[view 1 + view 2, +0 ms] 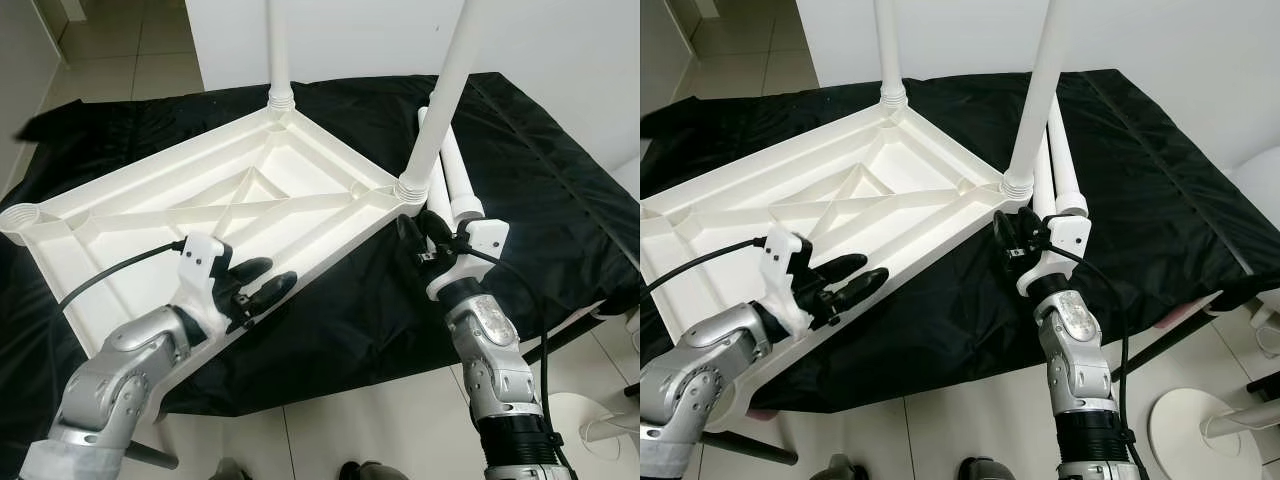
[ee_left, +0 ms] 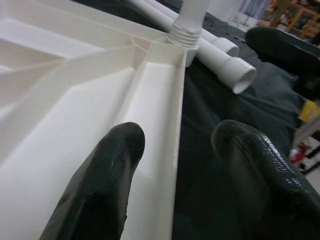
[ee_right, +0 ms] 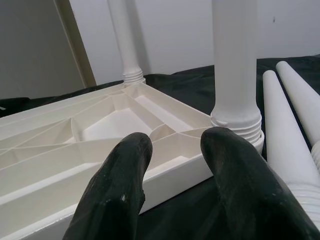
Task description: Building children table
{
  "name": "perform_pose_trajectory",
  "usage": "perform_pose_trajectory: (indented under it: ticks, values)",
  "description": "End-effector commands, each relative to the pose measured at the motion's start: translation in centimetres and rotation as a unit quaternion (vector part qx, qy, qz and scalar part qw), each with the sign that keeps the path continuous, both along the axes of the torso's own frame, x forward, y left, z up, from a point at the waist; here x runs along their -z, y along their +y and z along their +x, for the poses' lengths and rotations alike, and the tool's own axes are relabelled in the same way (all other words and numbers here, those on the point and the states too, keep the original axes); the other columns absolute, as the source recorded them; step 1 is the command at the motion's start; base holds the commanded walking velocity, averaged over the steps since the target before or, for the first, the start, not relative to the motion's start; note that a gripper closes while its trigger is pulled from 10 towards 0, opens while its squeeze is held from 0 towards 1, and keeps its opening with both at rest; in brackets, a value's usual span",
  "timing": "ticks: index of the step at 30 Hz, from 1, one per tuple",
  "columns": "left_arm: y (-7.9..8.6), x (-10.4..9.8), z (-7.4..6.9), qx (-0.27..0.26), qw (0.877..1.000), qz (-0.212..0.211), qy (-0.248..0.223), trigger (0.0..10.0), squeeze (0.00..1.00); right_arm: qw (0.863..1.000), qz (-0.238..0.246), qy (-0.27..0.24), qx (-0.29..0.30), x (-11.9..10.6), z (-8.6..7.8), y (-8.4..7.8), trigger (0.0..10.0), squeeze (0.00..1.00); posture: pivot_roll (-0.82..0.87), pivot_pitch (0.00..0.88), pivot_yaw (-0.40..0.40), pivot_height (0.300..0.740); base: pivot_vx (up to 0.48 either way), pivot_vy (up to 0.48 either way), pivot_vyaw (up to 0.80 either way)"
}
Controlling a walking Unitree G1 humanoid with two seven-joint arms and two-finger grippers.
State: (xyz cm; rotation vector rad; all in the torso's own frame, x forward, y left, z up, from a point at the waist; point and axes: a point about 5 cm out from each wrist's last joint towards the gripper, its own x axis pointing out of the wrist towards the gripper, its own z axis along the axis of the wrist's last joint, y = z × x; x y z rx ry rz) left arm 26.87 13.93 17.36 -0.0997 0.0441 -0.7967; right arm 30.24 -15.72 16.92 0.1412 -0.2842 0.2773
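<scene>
Left claw (image 1: pixel 262 285): fingers spread apart and pinching nothing, poised over the near long edge of the white children's table (image 1: pixel 200 215); in the left wrist view 1 finger (image 2: pixel 102 185) sits above the inner side of the rim and the other beyond it, over the black cloth (image 1: pixel 340 320). Whether a fingertip touches the rim cannot be told.

Right claw (image 1: pixel 422 240): fingers parted and empty, just in front of the table's near right corner, close to the base of the leg (image 1: pixel 445 95) screwed in there.

The children's table lies upside down on the cloth-covered tabletop, ribbed underside facing up. 2 white legs stand upright in corner sockets: the 1 by the right claw and a second leg (image 1: pixel 279 50) at the far corner. The socket (image 1: pixel 22 217) at the left corner is open. 2 loose legs (image 1: pixel 452 180) lie side by side on the cloth, just right of the near right corner, beside the right claw.

Pale tiled floor (image 1: pixel 340 430) lies below the tabletop's near edge.
</scene>
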Motion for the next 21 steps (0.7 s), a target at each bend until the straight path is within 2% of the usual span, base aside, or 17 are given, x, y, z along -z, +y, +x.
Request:
perform_pose_trajectory:
  ticks: [1,9,14,15,17,18,21]
  values:
    - [0.0,0.3,0.1,-0.007,1.0,0.009,0.001,10.0,0.0,1.0,0.001,0.005,0.006,0.1,-0.2,-0.3,10.0,0.0,-0.04,0.098,0.024,0.74,0.0,0.0,0.0]
    - [-0.6,0.4,0.5,-0.028,0.999,0.028,0.001,10.0,0.0,1.0,0.001,0.006,0.009,0.1,-0.3,-0.3,10.0,0.0,-0.04,0.096,0.029,0.74,0.0,0.0,0.0]
    - [-1.1,0.9,0.9,-0.04,0.997,0.057,0.012,10.0,0.0,1.0,0.003,0.006,0.011,0.2,-0.3,-0.3,10.0,0.0,-0.04,0.095,0.029,0.74,0.0,0.0,0.0]
    - [-0.6,1.1,2.1,-0.09,0.994,0.063,0.014,10.0,0.04,1.0,0.003,0.005,0.011,0.1,-0.2,-0.2,10.0,0.0,-0.04,0.094,0.033,0.74,0.0,0.0,0.0]
    - [-0.5,1.1,2.4,-0.104,0.992,0.064,0.014,10.0,0.04,1.0,0.003,0.005,0.011,0.1,-0.2,-0.2,10.0,0.0,-0.04,0.094,0.033,0.74,0.0,0.0,0.0]
    - [-0.5,1.0,2.8,-0.117,0.991,0.067,0.012,10.0,1.0,1.0,0.004,0.005,0.012,0.1,-0.2,-0.2,10.0,0.0,-0.04,0.093,0.034,0.74,0.0,0.0,0.0]
    - [-0.5,0.9,3.4,-0.138,0.987,0.077,0.011,10.0,1.0,1.0,0.005,0.004,0.013,0.1,-0.2,-0.2,10.0,0.0,-0.04,0.094,0.038,0.74,0.0,0.0,0.0]
